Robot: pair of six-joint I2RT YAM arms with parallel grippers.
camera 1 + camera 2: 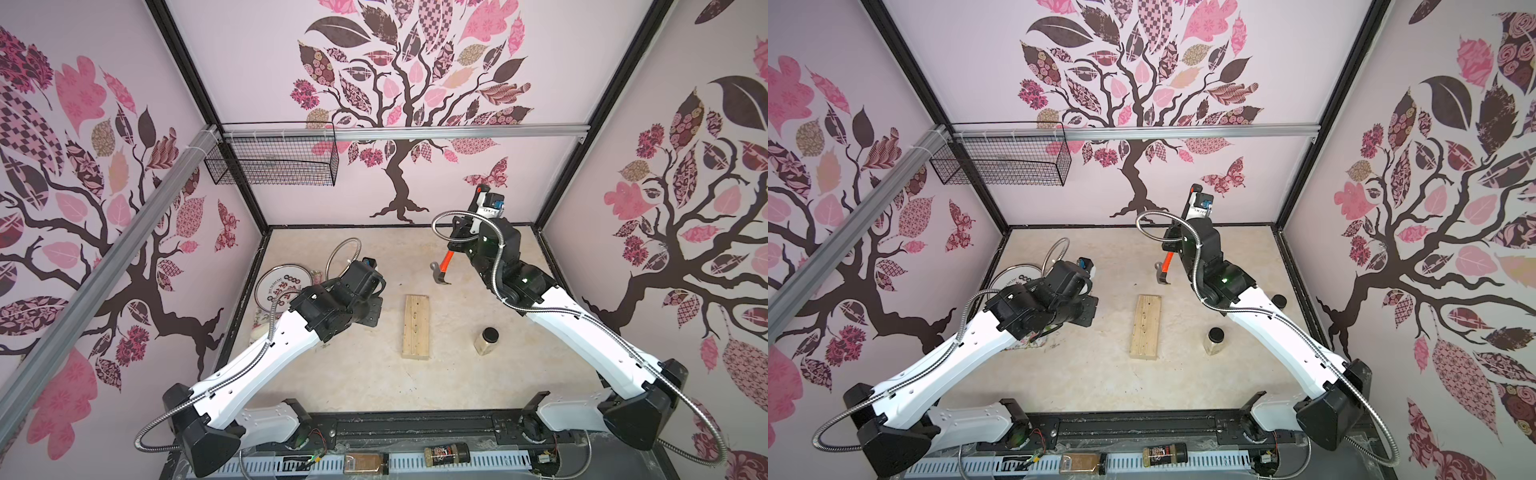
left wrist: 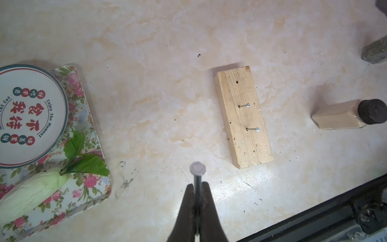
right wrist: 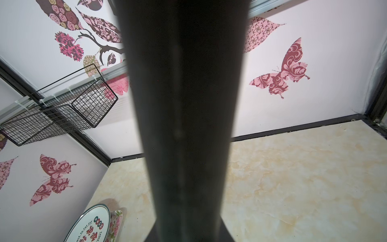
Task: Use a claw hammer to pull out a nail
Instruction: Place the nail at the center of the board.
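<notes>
Orange-necked steel claw hammer (image 1: 446, 266) held aloft.
It was seemingly clamped in the right tool (image 1: 460, 241); a grey nail (image 2: 197, 169) was pinched in the left tool (image 2: 198, 188).

White shells (image 1: 257, 357); black joints (image 1: 332, 307); steel conduits (image 1: 433, 226)

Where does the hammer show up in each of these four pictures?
In a top view: hammer right of centre, beyond the wooden block, with its head end nearest the block.
In a top view: hammer near centre, in the same pose.
Left wrist: not in it.
Right wrist: hammer, its black handle filling the middle.
Shared landmark: the round printed plate.
</notes>
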